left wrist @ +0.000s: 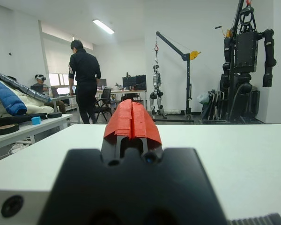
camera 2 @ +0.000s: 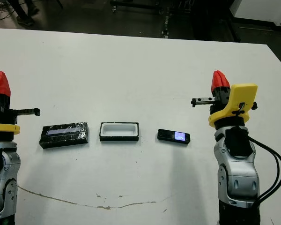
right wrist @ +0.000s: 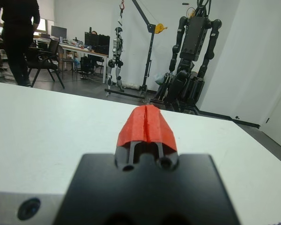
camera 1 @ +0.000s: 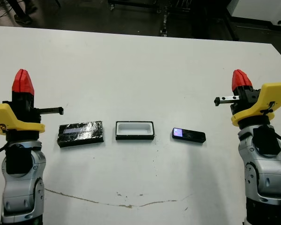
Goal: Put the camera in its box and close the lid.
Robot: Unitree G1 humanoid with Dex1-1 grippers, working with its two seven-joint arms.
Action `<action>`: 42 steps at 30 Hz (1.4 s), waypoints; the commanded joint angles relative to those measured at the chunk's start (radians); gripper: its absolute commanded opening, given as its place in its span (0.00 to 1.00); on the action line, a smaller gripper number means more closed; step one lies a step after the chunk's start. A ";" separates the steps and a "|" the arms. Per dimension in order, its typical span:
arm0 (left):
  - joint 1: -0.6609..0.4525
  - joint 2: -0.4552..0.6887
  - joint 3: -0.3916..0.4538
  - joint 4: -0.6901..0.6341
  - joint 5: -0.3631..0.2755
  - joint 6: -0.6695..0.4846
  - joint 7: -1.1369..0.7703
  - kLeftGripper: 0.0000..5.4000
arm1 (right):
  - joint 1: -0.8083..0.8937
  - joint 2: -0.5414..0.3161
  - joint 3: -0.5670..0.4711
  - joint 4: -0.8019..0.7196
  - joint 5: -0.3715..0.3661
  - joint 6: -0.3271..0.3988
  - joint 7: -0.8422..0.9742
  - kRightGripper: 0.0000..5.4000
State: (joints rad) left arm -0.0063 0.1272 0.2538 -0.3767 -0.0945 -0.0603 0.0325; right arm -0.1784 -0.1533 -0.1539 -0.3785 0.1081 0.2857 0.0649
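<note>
Three things lie in a row across the middle of the white table. The glossy black lid [camera 1: 81,133] is on the left, the box [camera 1: 135,130] with its white lining stands open in the centre, and the slim black camera [camera 1: 188,135] with a bluish patch lies on the right. My left gripper [camera 1: 23,80] hovers at the table's left side, left of the lid, shut and holding nothing. My right gripper [camera 1: 241,78] hovers at the right side, beyond the camera, also shut and empty. Both wrist views show only red fingertips [left wrist: 132,119] [right wrist: 147,124] pressed together over bare table.
A thin dark crack or scratch [camera 1: 117,202] runs across the table near its front edge. Beyond the table's far edge are a person in black [left wrist: 85,79], a seated person, other robots on stands [right wrist: 193,47] and a hoist.
</note>
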 commanded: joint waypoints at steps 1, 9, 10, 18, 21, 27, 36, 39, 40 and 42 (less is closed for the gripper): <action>0.007 0.000 -0.002 -0.004 0.007 0.013 0.002 0.00 | 0.014 -0.003 -0.003 -0.010 0.006 0.024 -0.002 0.00; -0.003 0.000 -0.009 0.014 0.015 0.000 0.001 0.00 | 0.017 -0.008 -0.002 -0.010 0.002 0.024 0.004 0.00; -0.001 0.002 -0.009 0.012 0.011 0.000 -0.002 0.00 | 0.016 -0.009 -0.002 -0.010 0.004 0.024 0.007 0.00; 0.010 -0.006 -0.009 -0.001 0.009 0.012 0.005 0.00 | -0.022 -0.098 0.003 0.003 0.020 0.029 0.127 0.00; 0.008 -0.003 -0.009 0.004 0.009 -0.001 -0.002 0.00 | -0.057 -0.161 -0.001 0.000 0.053 0.076 0.206 0.00; 0.008 -0.005 -0.012 -0.013 0.008 0.025 0.003 0.00 | -0.169 -0.351 0.005 0.078 0.183 0.164 0.481 0.06; 0.003 -0.001 -0.018 -0.005 0.015 0.013 -0.001 0.00 | -0.346 -0.560 0.138 0.330 0.181 0.050 0.904 0.32; 0.004 -0.001 -0.019 -0.016 0.019 0.024 0.005 0.00 | -0.379 -0.582 0.187 0.372 0.151 0.024 0.966 0.41; 0.004 0.000 -0.018 -0.012 0.020 0.016 0.003 0.00 | -0.388 -0.590 0.203 0.383 0.135 -0.003 0.990 0.44; 0.005 0.001 -0.016 -0.007 0.019 0.008 0.001 0.00 | -0.404 -0.598 0.226 0.403 0.123 -0.028 1.035 0.50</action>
State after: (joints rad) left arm -0.0029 0.1215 0.2345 -0.3829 -0.0865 -0.0514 0.0349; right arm -0.5586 -0.7246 0.0557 0.0091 0.2472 0.2799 1.0697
